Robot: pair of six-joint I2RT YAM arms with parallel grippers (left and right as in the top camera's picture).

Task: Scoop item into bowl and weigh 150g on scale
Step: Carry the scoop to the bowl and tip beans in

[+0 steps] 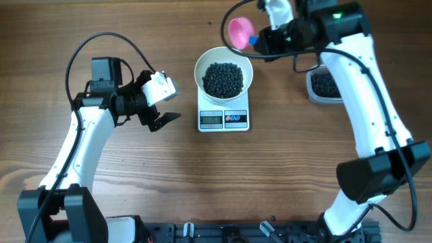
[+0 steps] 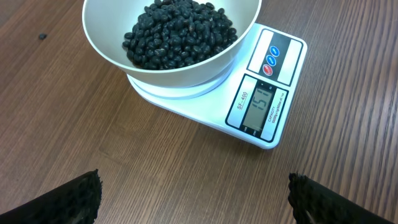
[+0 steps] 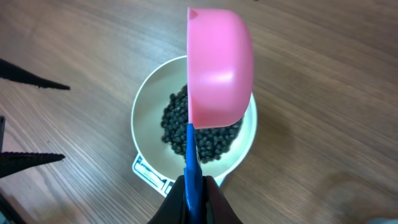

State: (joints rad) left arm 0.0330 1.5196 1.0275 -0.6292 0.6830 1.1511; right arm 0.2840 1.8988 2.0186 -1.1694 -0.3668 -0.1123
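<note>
The white bowl (image 1: 204,62) stands on the small white scale (image 1: 223,119) and holds a dark heap of the item (image 1: 223,79), black beans. In the left wrist view the bowl (image 2: 186,74), the beans (image 2: 180,31) and the scale (image 2: 261,99) lie ahead, and the display seems to read 151. My left gripper (image 1: 169,101) (image 2: 194,199) hangs open to the left of the scale, holding nothing. My right gripper (image 1: 260,40) (image 3: 196,186) is shut on the blue handle (image 3: 193,155) of a pink scoop (image 1: 241,30) (image 3: 221,68), raised edge-on over the bowl (image 3: 146,118). The scoop's inside is hidden.
A clear tub (image 1: 312,92) with more black beans stands at the right, partly under my right arm. One stray bean (image 2: 42,36) lies on the wooden table behind the bowl. Cables hang from both arms.
</note>
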